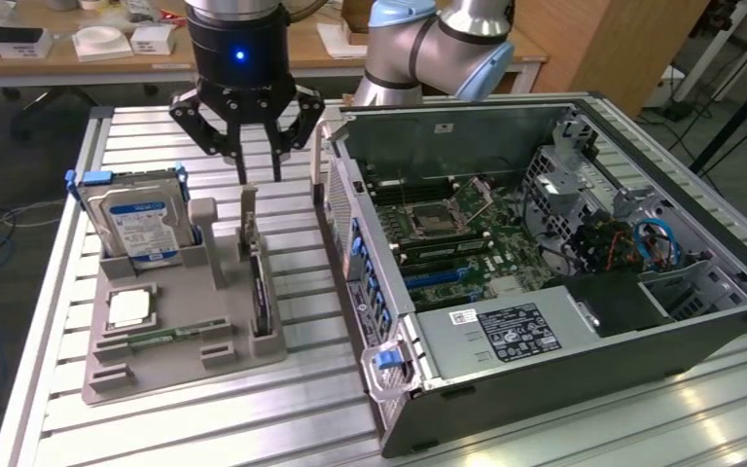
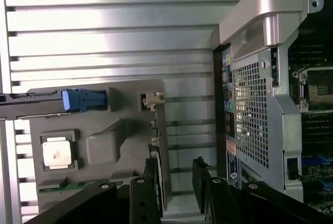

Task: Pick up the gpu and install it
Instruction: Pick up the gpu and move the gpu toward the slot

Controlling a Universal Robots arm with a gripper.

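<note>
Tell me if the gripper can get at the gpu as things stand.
Probably yes. The gripper hangs open close above the gpu, which stands on edge in the grey tray, top edge bare. The hard drive and the computer case stand apart on either side; nothing lies between.

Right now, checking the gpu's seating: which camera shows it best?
The exterior view: the gpu stands on edge in the gray holder, bracket and long side visible below the open end effector. The wrist view gives its thin top edge, partly behind the fingers.
</note>
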